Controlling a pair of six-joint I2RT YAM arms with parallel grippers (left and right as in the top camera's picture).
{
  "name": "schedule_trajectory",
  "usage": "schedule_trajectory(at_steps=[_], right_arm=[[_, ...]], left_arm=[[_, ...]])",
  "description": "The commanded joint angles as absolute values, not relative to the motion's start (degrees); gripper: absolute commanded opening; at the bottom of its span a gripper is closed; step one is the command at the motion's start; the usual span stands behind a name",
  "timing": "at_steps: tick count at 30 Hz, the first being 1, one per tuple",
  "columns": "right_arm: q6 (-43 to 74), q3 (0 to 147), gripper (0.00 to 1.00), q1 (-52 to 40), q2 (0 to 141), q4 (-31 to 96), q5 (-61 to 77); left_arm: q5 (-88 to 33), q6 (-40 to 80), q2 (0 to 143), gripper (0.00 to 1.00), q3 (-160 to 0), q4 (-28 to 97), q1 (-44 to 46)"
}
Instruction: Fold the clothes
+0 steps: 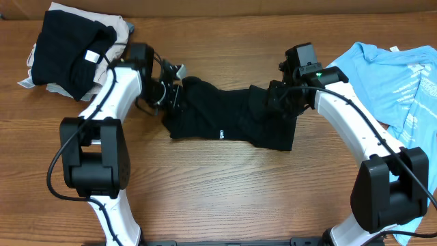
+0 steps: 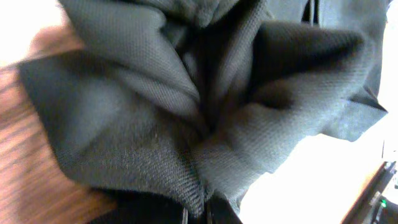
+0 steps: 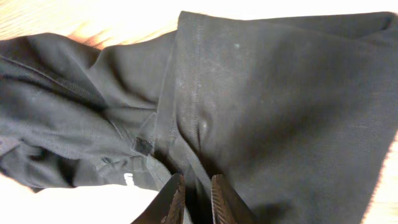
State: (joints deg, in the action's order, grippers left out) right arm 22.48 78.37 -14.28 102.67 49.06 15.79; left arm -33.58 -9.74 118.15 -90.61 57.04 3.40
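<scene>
A black T-shirt (image 1: 225,117) with small white lettering is stretched in a crumpled band across the table's middle. My left gripper (image 1: 171,96) is shut on its left end; the left wrist view shows bunched black cloth (image 2: 205,112) pinched between the fingers (image 2: 198,214). My right gripper (image 1: 278,96) is closing on its right end; the right wrist view shows a fold of the black shirt (image 3: 249,112) between the two fingers (image 3: 198,193). A light blue T-shirt (image 1: 392,82) with white print lies at the right.
A pile of folded black clothes (image 1: 72,48) on light cloth sits at the back left corner. The wooden table (image 1: 225,191) runs in front of the shirt. The arm bases stand at the front left and front right.
</scene>
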Motion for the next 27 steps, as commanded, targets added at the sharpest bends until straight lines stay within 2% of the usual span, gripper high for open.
schedule_trajectory(at_steps=[1, 4, 10, 13, 19, 27], right_arm=[[22.8, 76.2, 0.18, -14.6, 102.7, 47.7, 19.6], [23.8, 74.6, 0.18, -14.5, 102.7, 45.6, 19.6], [26.6, 70.4, 0.11, -14.6, 102.8, 38.5, 25.0], [30.7, 68.2, 0.04, -15.3, 103.1, 34.1, 25.4], [39.3, 64.0, 0.04, -17.6, 105.4, 26.1, 25.4], [45.5, 63.4, 0.04, -18.4, 112.1, 25.1, 25.2]], left_arm=[[-25.5, -8.3, 117.9, 0.04, -99.2, 63.1, 2.9], [-21.9, -8.3, 117.9, 0.04, -105.8, 70.7, 3.0], [-20.3, -8.1, 117.9, 0.04, -114.7, 79.9, 3.5], [-17.5, -7.3, 117.9, 0.04, -115.9, 81.8, 4.4], [-12.4, -5.1, 117.9, 0.04, -116.2, 83.4, 6.9], [-12.6, -1.5, 117.9, 0.04, -120.7, 84.2, 10.9]])
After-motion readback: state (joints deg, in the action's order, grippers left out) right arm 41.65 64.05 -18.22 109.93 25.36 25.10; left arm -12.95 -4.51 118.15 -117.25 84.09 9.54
